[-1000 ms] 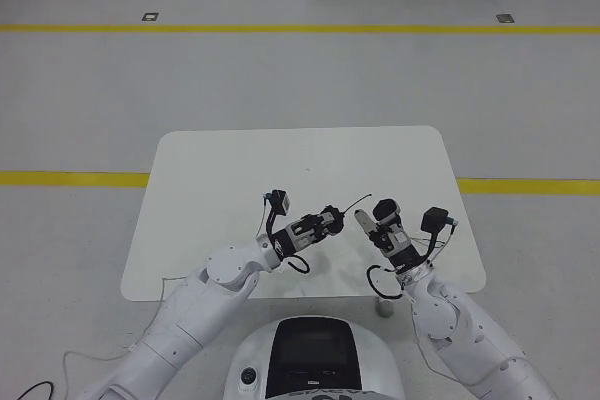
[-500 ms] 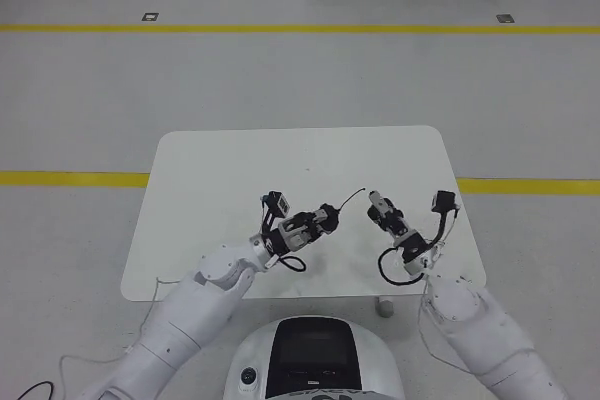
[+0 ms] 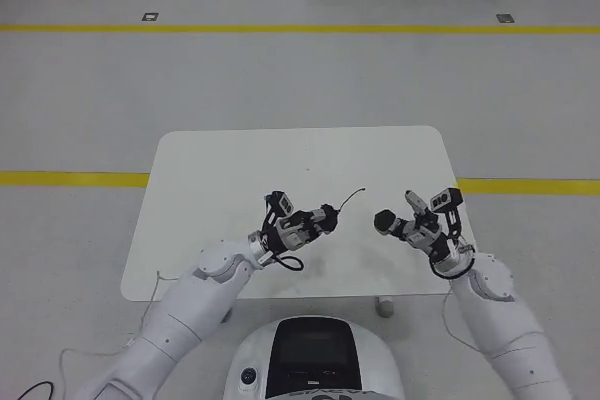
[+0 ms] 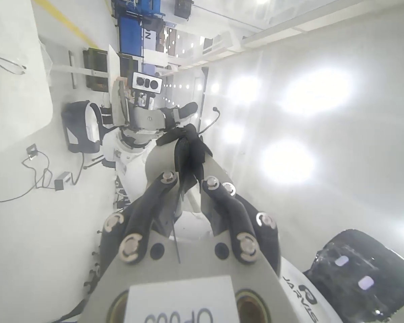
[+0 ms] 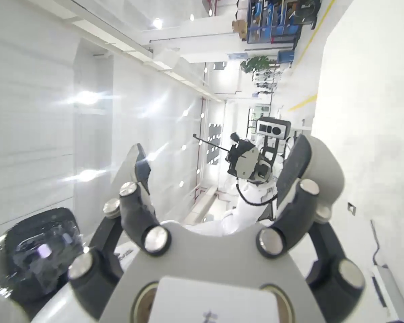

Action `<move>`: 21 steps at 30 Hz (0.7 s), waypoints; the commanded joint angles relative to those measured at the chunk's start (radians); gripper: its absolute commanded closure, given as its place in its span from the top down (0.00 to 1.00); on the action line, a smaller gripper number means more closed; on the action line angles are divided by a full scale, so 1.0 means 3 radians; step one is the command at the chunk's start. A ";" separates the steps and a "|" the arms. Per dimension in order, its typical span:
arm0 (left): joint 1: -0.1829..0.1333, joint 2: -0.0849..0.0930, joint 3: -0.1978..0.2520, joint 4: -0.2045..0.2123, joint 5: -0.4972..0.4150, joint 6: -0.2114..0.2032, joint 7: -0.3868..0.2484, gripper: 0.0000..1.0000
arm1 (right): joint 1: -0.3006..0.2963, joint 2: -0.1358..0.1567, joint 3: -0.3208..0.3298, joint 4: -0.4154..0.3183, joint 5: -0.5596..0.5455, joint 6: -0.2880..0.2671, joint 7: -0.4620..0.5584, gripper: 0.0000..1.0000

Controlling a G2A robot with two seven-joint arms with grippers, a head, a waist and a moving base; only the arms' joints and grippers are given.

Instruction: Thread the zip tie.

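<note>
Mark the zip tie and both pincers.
zip tie point(image 3: 350, 197), top view, free tail.
left pincer point(image 3: 326, 214), top view, between fingertips.
right pincer point(image 5: 220, 148), right wrist view, midway between open fingertips.

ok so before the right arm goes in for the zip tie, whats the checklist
1. Left gripper shut on the zip tie: ok.
2. The tie's free end sticks out toward the right gripper: ok.
3. Right gripper open and empty: ok.
4. Space between the right gripper and the tie's end is free, both held above the table: ok.
5. Tie's end level with the gap between the right fingers: cannot tell.
6. Zip tie closed into a loop: not ok, its end hangs free.
</note>
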 commanded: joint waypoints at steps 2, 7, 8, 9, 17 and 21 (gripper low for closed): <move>0.0001 0.0000 -0.0001 -0.0001 -0.0001 0.0000 0.0001 0.00 | -0.0003 0.0003 -0.0002 -0.0014 -0.0008 0.0000 -0.0047 1.00; 0.0009 -0.0001 -0.0001 -0.0012 -0.0001 0.0012 0.0047 0.00 | -0.0004 0.0002 -0.0004 -0.0017 -0.0001 0.0009 -0.0058 1.00; 0.0014 -0.0001 0.0000 -0.0026 -0.0002 0.0023 0.0066 0.00 | -0.0007 -0.0002 -0.0013 -0.0019 0.0047 0.0056 -0.0075 1.00; 0.0020 -0.0001 0.0000 -0.0037 -0.0016 0.0030 0.0066 0.00 | 0.0002 -0.0004 -0.0013 0.0004 0.0070 0.0090 -0.0077 1.00; -0.0058 -0.0049 0.0118 -0.0017 -0.0313 0.0074 -0.0243 0.00 | 0.0238 -0.0070 -0.0199 0.0568 0.0826 0.0355 0.0761 1.00; -0.0153 -0.0088 0.0206 0.0084 -0.0386 0.0082 -0.0336 0.00 | 0.0396 -0.0116 -0.0316 0.0862 0.1019 0.0406 0.1091 1.00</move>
